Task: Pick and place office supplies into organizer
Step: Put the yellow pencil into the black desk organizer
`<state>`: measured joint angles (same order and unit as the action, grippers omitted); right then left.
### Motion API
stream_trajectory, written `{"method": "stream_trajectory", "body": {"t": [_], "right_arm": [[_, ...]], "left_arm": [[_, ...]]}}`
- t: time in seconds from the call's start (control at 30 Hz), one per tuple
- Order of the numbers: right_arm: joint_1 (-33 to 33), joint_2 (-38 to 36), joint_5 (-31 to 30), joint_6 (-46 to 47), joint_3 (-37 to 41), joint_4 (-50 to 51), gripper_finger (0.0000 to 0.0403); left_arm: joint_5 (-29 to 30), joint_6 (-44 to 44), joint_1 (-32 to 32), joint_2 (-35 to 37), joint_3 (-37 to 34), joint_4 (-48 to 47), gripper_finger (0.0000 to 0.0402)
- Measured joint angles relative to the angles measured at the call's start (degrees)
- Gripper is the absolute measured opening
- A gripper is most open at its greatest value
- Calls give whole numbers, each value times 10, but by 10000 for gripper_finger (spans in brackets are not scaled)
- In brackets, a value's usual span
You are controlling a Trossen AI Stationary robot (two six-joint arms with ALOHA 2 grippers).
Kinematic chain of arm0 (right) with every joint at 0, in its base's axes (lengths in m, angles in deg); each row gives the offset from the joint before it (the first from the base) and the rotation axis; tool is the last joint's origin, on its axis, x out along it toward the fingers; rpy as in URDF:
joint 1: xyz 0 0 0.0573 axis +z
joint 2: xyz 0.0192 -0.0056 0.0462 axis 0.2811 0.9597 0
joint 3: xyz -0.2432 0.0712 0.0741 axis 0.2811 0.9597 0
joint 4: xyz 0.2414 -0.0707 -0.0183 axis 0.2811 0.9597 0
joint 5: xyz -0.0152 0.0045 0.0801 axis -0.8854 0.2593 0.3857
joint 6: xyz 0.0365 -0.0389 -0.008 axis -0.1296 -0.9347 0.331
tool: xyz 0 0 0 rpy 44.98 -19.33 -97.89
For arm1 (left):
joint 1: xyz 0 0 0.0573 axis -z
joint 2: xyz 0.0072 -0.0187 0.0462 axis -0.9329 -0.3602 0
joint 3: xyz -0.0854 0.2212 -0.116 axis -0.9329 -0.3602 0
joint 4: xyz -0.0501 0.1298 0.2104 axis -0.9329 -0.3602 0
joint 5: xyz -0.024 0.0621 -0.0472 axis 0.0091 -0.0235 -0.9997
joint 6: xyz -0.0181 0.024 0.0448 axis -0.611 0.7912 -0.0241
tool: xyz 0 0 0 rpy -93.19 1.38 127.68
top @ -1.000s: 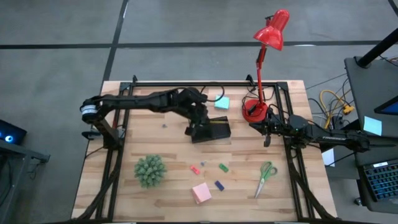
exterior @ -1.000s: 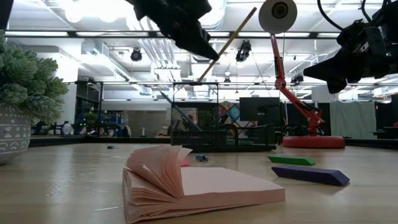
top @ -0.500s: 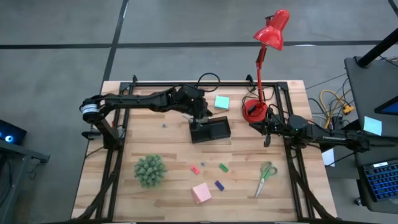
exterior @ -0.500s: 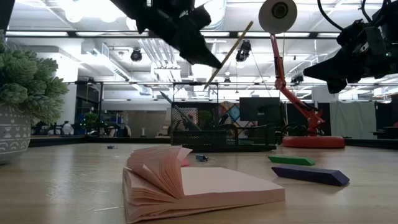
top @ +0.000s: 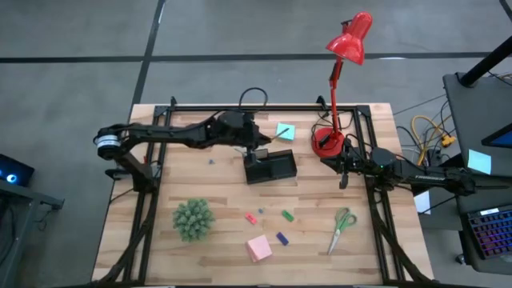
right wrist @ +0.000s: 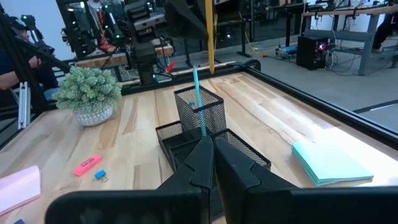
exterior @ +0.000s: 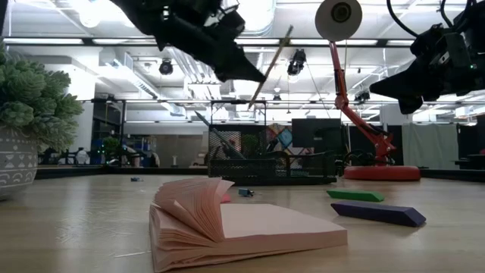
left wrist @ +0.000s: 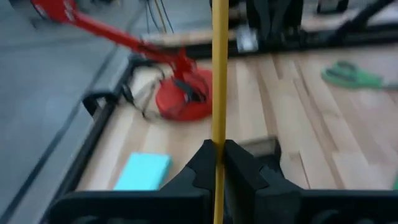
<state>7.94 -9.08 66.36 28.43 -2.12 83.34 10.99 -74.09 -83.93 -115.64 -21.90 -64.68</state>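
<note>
My left gripper (top: 256, 144) hangs over the far left of the black mesh organizer (top: 270, 166) and is shut on the yellow pencil (exterior: 274, 59). The pencil's lower tip (right wrist: 211, 70) hovers above the organizer's tall cup, where the teal pen (right wrist: 199, 107) stands. My right gripper (top: 344, 174) waits shut beside the lamp base. The teal pad (top: 285, 131) lies flat beyond the organizer. The pink pad (top: 258, 248), the small erasers (top: 268, 217) and the green scissors (top: 344, 226) lie on the near half of the table. My left gripper pinches the pencil's shaft (left wrist: 219, 134) between its two fingers (exterior: 246, 72), which lie across it. The hold sits in the pencil's lower half. The pencil is lifted clear and tilted, with its long upper end (exterior: 291, 30) leaning toward the lamp.
The red lamp has its base (top: 328, 144) right of the organizer and its head (top: 350, 38) past the far edge. A green spiky plant (top: 193, 219) stands near left. Black frame rails (top: 148, 208) run along the table's sides.
My left gripper has drawn back a little toward the table's far edge, still shut on the pencil. The pencil has tipped steeper, and its lower tip has stayed above the organizer's cup.
</note>
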Motion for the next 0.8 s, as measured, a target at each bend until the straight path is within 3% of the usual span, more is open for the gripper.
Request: {"method": "stream_trajectory", "body": {"t": [0.5, 0.8], "right_arm": [[0, 1, 0, 0, 0, 0, 9], [0, 1, 0, 0, 0, 1, 9]], "left_arm": [[23, -55, 0, 26, -129, 188, 1], [28, -65, 2, 26, -154, 200, 1]]}}
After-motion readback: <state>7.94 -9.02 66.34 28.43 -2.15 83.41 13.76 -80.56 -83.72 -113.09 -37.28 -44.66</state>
